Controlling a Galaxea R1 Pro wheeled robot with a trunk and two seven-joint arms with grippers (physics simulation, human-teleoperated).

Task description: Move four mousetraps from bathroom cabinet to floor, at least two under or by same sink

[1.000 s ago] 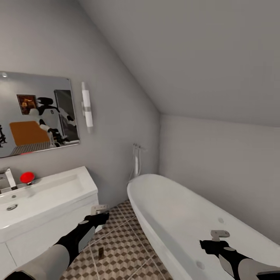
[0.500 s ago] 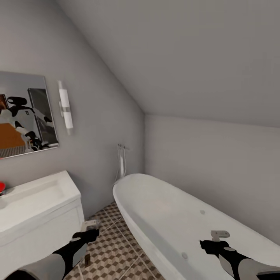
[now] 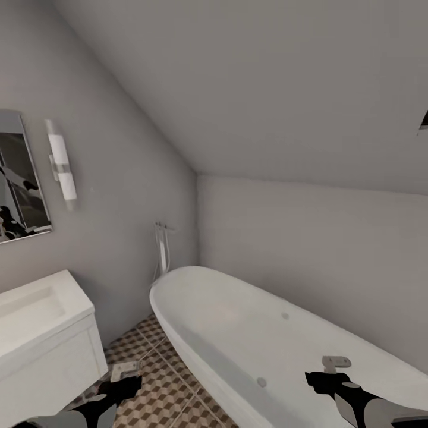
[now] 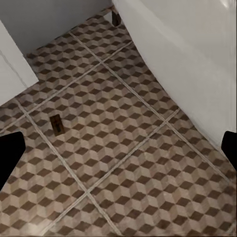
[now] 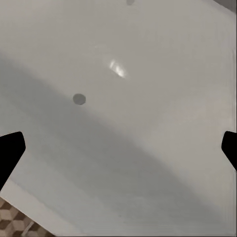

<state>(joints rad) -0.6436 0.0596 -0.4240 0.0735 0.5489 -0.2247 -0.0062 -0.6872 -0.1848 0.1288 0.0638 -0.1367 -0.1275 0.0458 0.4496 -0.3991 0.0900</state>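
One mousetrap (image 4: 57,124), a small brown board, lies flat on the cube-patterned bathroom floor (image 4: 128,148), a short way from the white vanity's corner (image 4: 12,69). My left gripper (image 4: 118,148) hangs open above these tiles, holding nothing. In the head view the left gripper (image 3: 126,373) is low, between the sink (image 3: 35,321) and the tub. The right gripper (image 3: 333,364) is open and empty over the tub's inside (image 5: 118,98). A second small brown piece (image 4: 116,19) sits at the tub's base, too small to identify. No cabinet other than the vanity is in view.
The oval white bathtub (image 3: 267,333) takes up the right half of the room under a sloping ceiling. A chrome tap pipe (image 3: 161,249) stands at its far end. A strip of floor (image 3: 163,380) runs between tub and vanity. A mirror (image 3: 18,178) and wall lamp (image 3: 62,166) hang at left.
The whole view has swung right, so sink, mirror and tub slid left. My left arm sits lower and nearer in the picture. The right arm keeps its place.
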